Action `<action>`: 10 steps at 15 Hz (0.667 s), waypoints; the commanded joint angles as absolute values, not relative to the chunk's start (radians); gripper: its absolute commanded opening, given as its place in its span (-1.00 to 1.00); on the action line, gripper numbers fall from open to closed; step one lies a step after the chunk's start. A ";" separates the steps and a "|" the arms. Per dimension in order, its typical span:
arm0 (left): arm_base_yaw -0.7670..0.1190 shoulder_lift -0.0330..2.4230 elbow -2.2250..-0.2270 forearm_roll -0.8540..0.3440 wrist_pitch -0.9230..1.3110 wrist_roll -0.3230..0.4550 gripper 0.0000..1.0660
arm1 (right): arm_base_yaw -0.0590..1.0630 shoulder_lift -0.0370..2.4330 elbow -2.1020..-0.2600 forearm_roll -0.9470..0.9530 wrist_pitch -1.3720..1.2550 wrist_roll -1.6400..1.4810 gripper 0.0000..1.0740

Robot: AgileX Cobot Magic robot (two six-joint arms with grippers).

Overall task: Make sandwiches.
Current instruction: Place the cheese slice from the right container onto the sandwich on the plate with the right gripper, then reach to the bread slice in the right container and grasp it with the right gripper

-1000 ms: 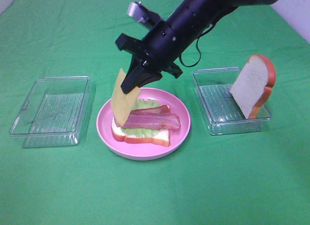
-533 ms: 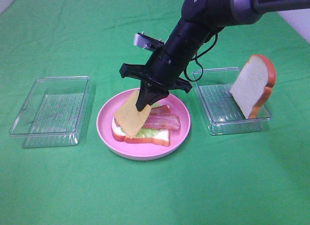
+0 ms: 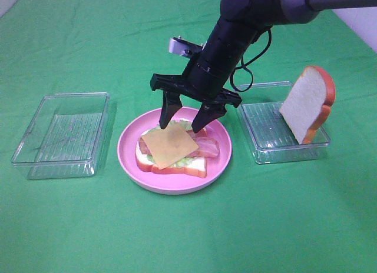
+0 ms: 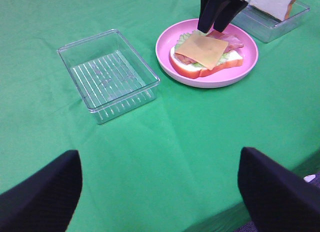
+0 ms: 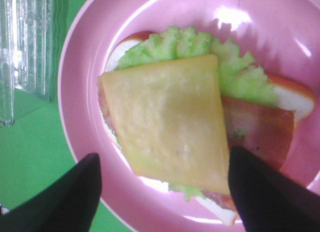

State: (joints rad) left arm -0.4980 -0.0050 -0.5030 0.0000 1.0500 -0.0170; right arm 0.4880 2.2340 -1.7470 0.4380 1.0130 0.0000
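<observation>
On the pink plate (image 3: 218, 162) lies an open sandwich: a bread slice (image 3: 177, 165), lettuce (image 5: 235, 72), bacon (image 3: 207, 146) and a yellow cheese slice (image 3: 169, 143) flat on top. It also shows in the left wrist view (image 4: 201, 51) and fills the right wrist view (image 5: 167, 122). My right gripper (image 3: 184, 115) hangs open just above the cheese, holding nothing. The second bread slice (image 3: 307, 103) leans upright in the right clear tray (image 3: 265, 149). My left gripper (image 4: 159, 192) is open and empty, far from the plate at the near table edge.
An empty clear tray (image 3: 62, 135) stands left of the plate, also in the left wrist view (image 4: 107, 74). A green cloth (image 3: 188, 232) covers the table. The table's front edge (image 4: 280, 202) shows by the left gripper.
My right gripper lowered the cheese slice from hanging upright to flat on the bacon, then opened and let it go. The cheese now rests on the sandwich.
</observation>
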 commanded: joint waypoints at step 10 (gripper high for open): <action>-0.497 -0.024 -0.500 0.000 1.039 -0.015 0.51 | 0.373 2.075 -1.944 -0.047 1.293 0.131 0.39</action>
